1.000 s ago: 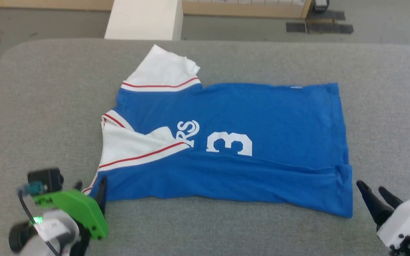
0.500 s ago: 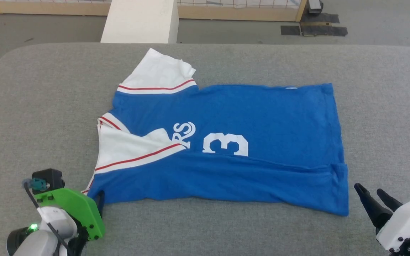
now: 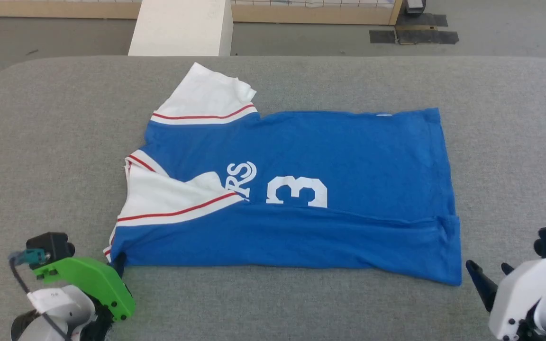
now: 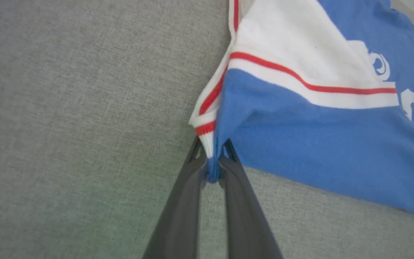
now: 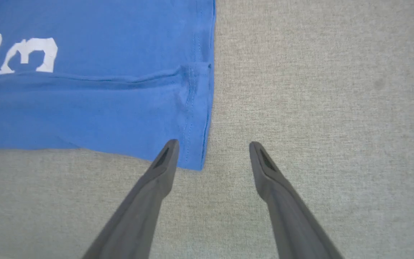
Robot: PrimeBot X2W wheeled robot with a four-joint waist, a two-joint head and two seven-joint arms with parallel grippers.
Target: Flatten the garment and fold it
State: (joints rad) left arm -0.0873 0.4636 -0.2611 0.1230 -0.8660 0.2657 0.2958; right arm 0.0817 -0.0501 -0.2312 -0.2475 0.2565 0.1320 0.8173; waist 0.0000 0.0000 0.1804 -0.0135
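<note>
The garment (image 3: 330,156) lies sideways on the grey table, blue with white sleeves at the left and a white "3" in the middle; its near long edge is folded over. My left gripper (image 3: 117,261) is shut on the garment's near left corner; in the left wrist view its gripper (image 4: 212,163) pinches the blue cloth (image 4: 322,151) just below the red-and-white trim. My right gripper (image 3: 488,277) stands open beside the near right corner. In the right wrist view its gripper (image 5: 212,149) straddles the hem corner of the garment (image 5: 95,108), the left fingertip (image 5: 167,154) over the cloth.
The grey padded table (image 3: 55,142) has rounded far corners and bare room all round the shirt. Beyond its far edge stand a white block (image 3: 180,26) and a wooden frame (image 3: 311,14) on the floor.
My left gripper has closed on the near left corner of the garment, which has stretched a little toward it. The right gripper stays open. The head camera has shifted slightly.
</note>
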